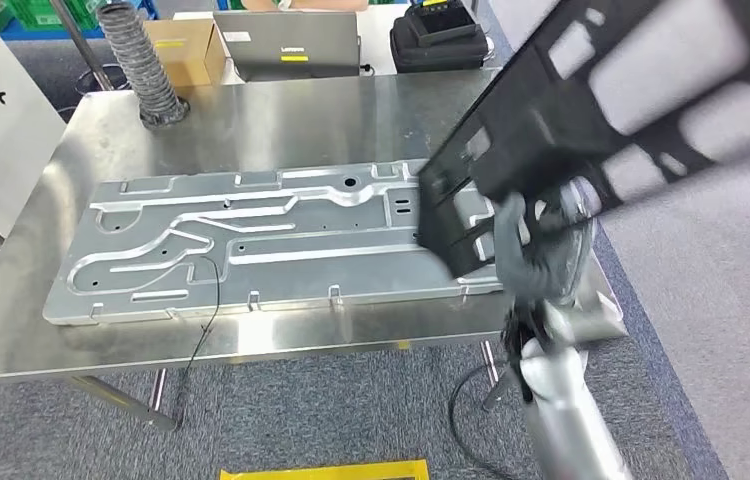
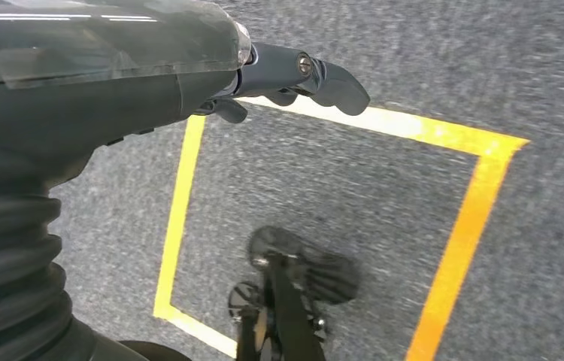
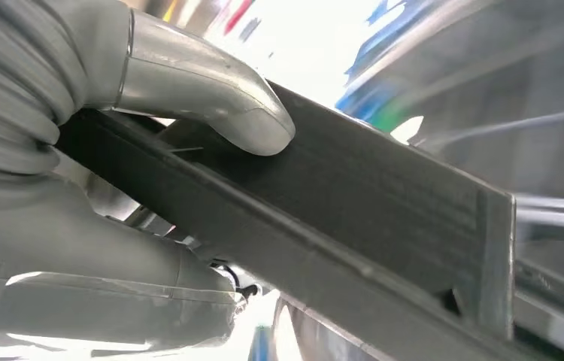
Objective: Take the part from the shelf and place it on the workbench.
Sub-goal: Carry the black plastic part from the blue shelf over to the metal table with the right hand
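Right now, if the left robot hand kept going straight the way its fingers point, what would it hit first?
Probably the grey carpet floor. In the left wrist view the left robot hand hangs with nothing in it, fingers reaching over the yellow tape line, and nothing stands between. Depth is unclear, so treat this as a guess.

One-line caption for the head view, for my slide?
Right hand holds black part tilted above the workbench.

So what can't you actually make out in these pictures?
- Black part, head view: blurred, its far end cut off by the picture's edge.
- Right hand, head view: fingers largely hidden behind the part.
- Metal panel on the workbench: its right end is covered by the part.
- Left hand, left wrist view: fingers mostly hidden.
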You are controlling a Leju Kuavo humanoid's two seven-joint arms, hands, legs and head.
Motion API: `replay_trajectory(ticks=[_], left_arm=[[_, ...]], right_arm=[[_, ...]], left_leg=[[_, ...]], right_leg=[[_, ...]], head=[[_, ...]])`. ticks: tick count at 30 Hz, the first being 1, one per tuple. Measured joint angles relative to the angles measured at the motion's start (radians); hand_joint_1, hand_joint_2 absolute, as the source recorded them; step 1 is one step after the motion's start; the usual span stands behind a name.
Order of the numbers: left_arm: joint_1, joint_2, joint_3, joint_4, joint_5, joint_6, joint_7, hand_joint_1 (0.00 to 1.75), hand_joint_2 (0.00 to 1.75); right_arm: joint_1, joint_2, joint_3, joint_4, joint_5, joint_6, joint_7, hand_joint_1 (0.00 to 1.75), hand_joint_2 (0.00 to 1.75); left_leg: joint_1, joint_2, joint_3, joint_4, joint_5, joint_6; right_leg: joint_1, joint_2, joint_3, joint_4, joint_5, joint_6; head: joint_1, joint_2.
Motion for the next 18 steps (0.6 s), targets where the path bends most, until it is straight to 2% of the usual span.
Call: replay_trajectory(ticks=[2,5,7,8,10,11,12,13,15,16,17,18], left_arm=[[-0.002,0.001,0.006,0.000,-0.008,-0.001,-0.002,0.00,1.75],[-0.005,0.001,0.012,0.000,-0.021,-0.004,-0.004,0.00,1.75],[-0.009,0.001,0.015,0.000,-0.031,-0.007,-0.004,0.00,1.75],[-0.010,0.002,0.017,0.000,-0.035,-0.008,-0.005,0.00,1.75],[-0.012,0.002,0.021,0.000,-0.043,-0.012,-0.006,0.00,1.75],[-0.013,0.002,0.022,0.000,-0.047,-0.015,-0.006,0.00,1.75],[-0.015,0.002,0.024,0.000,-0.052,-0.018,-0.007,0.00,1.75],[-0.016,0.002,0.024,0.000,-0.057,-0.021,-0.009,0.00,1.75],[-0.017,0.002,0.025,0.000,-0.067,-0.025,-0.014,0.00,1.75],[-0.019,0.002,0.025,0.000,-0.071,-0.025,-0.016,0.00,1.75],[-0.021,0.002,0.026,0.000,-0.075,-0.024,-0.019,0.00,1.75],[-0.023,0.002,0.027,0.000,-0.078,-0.024,-0.020,0.00,1.75]], right_arm=[[-0.104,-0.024,-0.022,0.116,0.277,-0.114,0.148,1.75,1.75],[-0.266,-0.055,-0.037,0.284,0.597,-0.152,0.319,1.75,1.75],[-0.355,-0.071,-0.037,0.390,0.785,-0.142,0.417,1.75,1.75],[-0.393,-0.076,-0.034,0.437,0.858,-0.131,0.452,1.75,1.75],[-0.482,-0.075,-0.003,0.549,0.981,-0.096,0.514,1.75,1.75],[-0.531,-0.071,0.029,0.615,1.029,-0.075,0.546,1.75,1.75],[-0.580,-0.065,0.076,0.686,1.067,-0.052,0.578,1.75,1.75],[-0.623,-0.058,0.124,0.749,1.093,-0.031,0.603,1.75,1.75],[-0.692,-0.031,0.232,0.864,1.106,-0.004,0.611,1.75,1.75],[-0.720,-0.013,0.281,0.913,1.106,0.002,0.600,1.75,1.75],[-0.741,0.009,0.330,0.962,1.107,0.006,0.582,1.75,1.75],[-0.755,0.032,0.373,1.004,1.106,0.006,0.561,1.75,1.75]], left_leg=[[-0.003,0.002,0.016,-0.082,0.060,0.012],[-0.006,0.000,0.013,-0.093,0.067,0.030],[-0.002,-0.002,0.017,-0.100,0.067,0.038],[0.000,-0.004,0.020,-0.103,0.066,0.041],[0.000,-0.005,0.021,-0.103,0.062,0.045],[-0.001,-0.005,0.023,-0.102,0.059,0.045],[-0.001,-0.005,0.027,-0.101,0.055,0.044],[0.000,-0.006,0.033,-0.101,0.051,0.042],[0.001,-0.008,0.048,-0.100,0.040,0.035],[-0.001,-0.008,0.052,-0.098,0.035,0.030],[-0.001,-0.009,0.053,-0.096,0.032,0.025],[-0.001,-0.009,0.053,-0.096,0.031,0.020]], right_leg=[[0.002,0.002,0.002,0.005,-0.012,0.011],[0.003,0.003,-0.004,0.006,-0.023,0.028],[0.001,-0.002,-0.020,0.044,-0.049,0.040],[-0.002,-0.004,-0.045,0.094,-0.075,0.045],[-0.007,-0.007,-0.128,0.235,-0.127,0.052],[-0.009,-0.007,-0.164,0.286,-0.133,0.054],[-0.010,-0.007,-0.184,0.302,-0.117,0.055],[-0.012,-0.008,-0.183,0.277,-0.082,0.054],[-0.014,-0.008,-0.141,0.150,0.012,0.051],[-0.013,-0.007,-0.120,0.091,0.041,0.049],[-0.012,-0.007,-0.104,0.051,0.054,0.044],[-0.009,-0.007,-0.097,0.032,0.053,0.038]], head=[[0.000,0.000],[0.000,0.000],[0.000,0.000],[0.000,0.000],[0.000,0.000],[0.000,0.000],[0.000,0.000],[0.000,0.000],[0.000,0.000],[0.000,0.000],[0.000,0.000],[0.000,0.000]])
